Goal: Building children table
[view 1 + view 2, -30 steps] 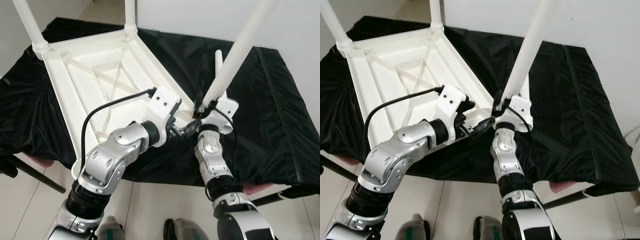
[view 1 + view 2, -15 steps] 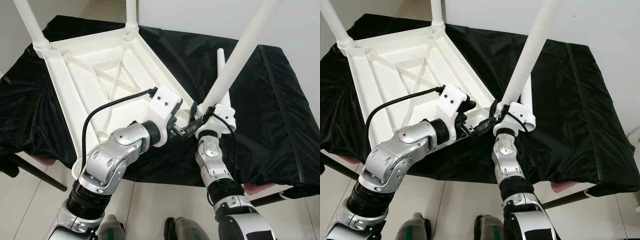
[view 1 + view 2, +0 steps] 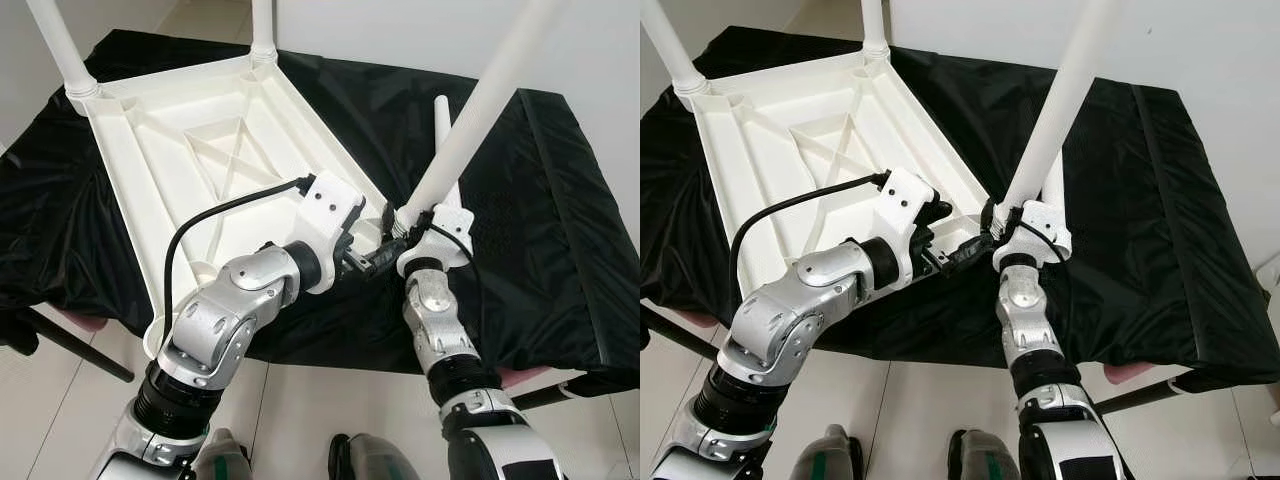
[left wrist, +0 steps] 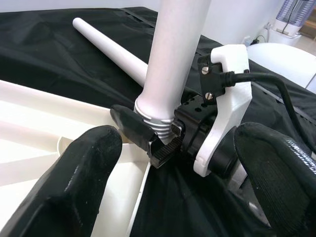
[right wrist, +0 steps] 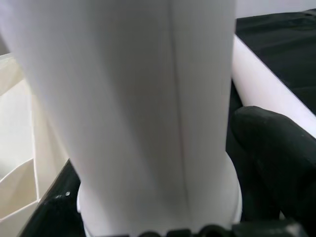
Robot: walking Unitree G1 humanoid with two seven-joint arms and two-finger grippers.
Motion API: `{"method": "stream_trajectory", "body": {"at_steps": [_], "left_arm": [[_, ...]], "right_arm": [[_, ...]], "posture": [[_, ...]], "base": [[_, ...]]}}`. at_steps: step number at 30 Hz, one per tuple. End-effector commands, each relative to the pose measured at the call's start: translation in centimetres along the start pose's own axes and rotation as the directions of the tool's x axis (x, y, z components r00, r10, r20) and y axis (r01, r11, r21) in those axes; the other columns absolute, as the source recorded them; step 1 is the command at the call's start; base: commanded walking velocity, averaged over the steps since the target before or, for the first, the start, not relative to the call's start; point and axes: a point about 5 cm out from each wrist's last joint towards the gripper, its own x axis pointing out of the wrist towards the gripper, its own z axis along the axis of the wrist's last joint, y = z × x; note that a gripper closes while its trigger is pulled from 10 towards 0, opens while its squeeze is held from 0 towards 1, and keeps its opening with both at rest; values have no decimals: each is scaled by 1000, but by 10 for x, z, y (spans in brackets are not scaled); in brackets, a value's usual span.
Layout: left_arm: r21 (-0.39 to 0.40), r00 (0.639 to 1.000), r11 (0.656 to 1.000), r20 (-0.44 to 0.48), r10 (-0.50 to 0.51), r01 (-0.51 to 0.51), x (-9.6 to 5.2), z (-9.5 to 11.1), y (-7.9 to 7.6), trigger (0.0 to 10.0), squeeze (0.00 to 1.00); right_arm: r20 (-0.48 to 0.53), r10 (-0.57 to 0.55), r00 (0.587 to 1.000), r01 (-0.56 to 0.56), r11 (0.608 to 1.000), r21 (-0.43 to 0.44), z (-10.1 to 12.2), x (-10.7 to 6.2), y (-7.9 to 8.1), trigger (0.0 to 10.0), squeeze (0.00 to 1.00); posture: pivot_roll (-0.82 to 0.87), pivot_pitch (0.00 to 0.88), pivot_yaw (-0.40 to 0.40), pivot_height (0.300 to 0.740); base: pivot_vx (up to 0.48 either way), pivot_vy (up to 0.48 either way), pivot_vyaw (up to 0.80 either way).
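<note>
Nearest the robot, the front edge of the black cloth (image 3: 560, 250) drops off to pale floor. The landmark is the tabletop (image 3: 200, 150), a white ribbed plastic slab lying upside down on the cloth.

The right gripper (image 4: 165, 143) stands just off the tabletop's near right corner, pinching the threaded lower end of a white leg (image 3: 475, 115). The leg is tilted, rising up and away from the tabletop toward the wall. Its end sits right at the corner; whether it touches the socket there cannot be told.

The left gripper (image 3: 375, 262) reaches across the tabletop's near right edge and points at that same corner. Its fingers (image 4: 81, 163) are spread wide with nothing between them, one over the tabletop's rim and one over the cloth beyond it.

A loose leg (image 4: 111, 47) lies flat on the cloth just past the held one, on the side away from the tabletop.

Right of the loose leg, the cloth runs bare out to its right edge. The tabletop's near left corner overhangs the cloth's front edge.

At the tabletop's two far corners, fitted legs (image 3: 55, 45) stand upright. The cloth ends just behind them against the wall.
</note>
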Motion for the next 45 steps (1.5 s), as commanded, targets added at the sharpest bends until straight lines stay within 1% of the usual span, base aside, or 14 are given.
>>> {"method": "stream_trajectory", "body": {"at_steps": [1, 5, 7, 11, 12, 14, 15, 16, 18, 20, 26, 31, 40, 45], "left_arm": [[-6, 1000, 1000, 1, -24, 24, 0, 0, -4, 10000, 0], [-6, 1000, 1000, 0, -30, 30, 1, 0, -4, 10000, 0], [-5, 999, 999, -1, -35, 35, 1, 0, -5, 10000, 0], [-5, 999, 999, -1, -35, 35, 1, 0, -5, 10000, 0], [-6, 999, 999, -1, -37, 37, 1, 0, -5, 10000, 0], [-6, 999, 999, -1, -37, 37, 1, 0, -5, 10000, 0], [-5, 999, 999, -1, -39, 39, 1, 0, -5, 10000, 0], [-5, 999, 999, -1, -39, 39, 1, 0, -5, 10000, 0], [-5, 999, 999, 0, -40, 40, 1, 0, -5, 10000, 0], [-4, 999, 999, 1, -43, 43, 1, 0, -5, 10000, 0], [-4, 999, 999, 3, -45, 45, 1, 1, -5, 10000, 0], [-3, 999, 999, 3, -46, 46, 1, 1, -5, 10000, 0], [-3, 999, 999, 2, -52, 52, 2, 1, -6, 10000, 0], [-2, 998, 998, -7, -56, 56, 1, -1, -7, 10000, 0]], "right_arm": [[-48, 7, 999, -7, 1000, 1, -8, -3, -6, 10000, 0], [-54, 37, 998, -37, 999, -6, -9, -3, -8, 10000, 0], [-71, 85, 994, -85, 996, 2, -10, -2, -11, 10000, 0], [-71, 85, 994, -85, 996, 2, -10, -2, -11, 10000, 0], [-78, 119, 990, -119, 993, 10, -10, -1, -12, 10000, 0], [-78, 119, 990, -119, 993, 10, -10, -1, -12, 10000, 0], [-75, 167, 983, -166, 986, 15, -8, 0, -14, 10000, 0], [-75, 167, 983, -166, 986, 15, -8, 0, -14, 10000, 0], [-70, 213, 975, -212, 977, 23, -5, 3, -16, 10000, 0], [-62, 290, 955, -289, 957, 25, 0, 7, -18, 10000, 0], [-30, 367, 930, -367, 930, 4, 11, 12, -21, 10000, 0], [-11, 396, 918, -396, 918, -17, 19, 15, -22, 10000, 0], [30, 477, 878, -476, 878, -43, 34, 19, -22, 10000, 0], [39, 492, 869, -491, 870, -46, 38, 20, -23, 10000, 0]], "posture": [[-16, 87, -33, 740], [-21, 90, -32, 740], [-22, 90, -30, 740], [-22, 90, -30, 740], [-22, 90, -30, 740], [-22, 90, -30, 740], [-23, 88, -29, 740], [-23, 88, -29, 740], [-24, 88, -28, 740], [-23, 88, -26, 740], [-23, 85, -25, 740], [-24, 84, -24, 740], [-27, 82, -25, 740], [-27, 81, -24, 740]], "base": [[0, 0, 0], [0, 0, 0], [0, 0, 0], [0, 0, 0], [0, 0, 0], [0, 0, 0], [0, 0, 0], [0, 0, 0], [0, 0, 0], [0, 0, 0], [0, 0, 0], [0, 0, 0], [0, 0, 0], [0, 0, 0]]}}
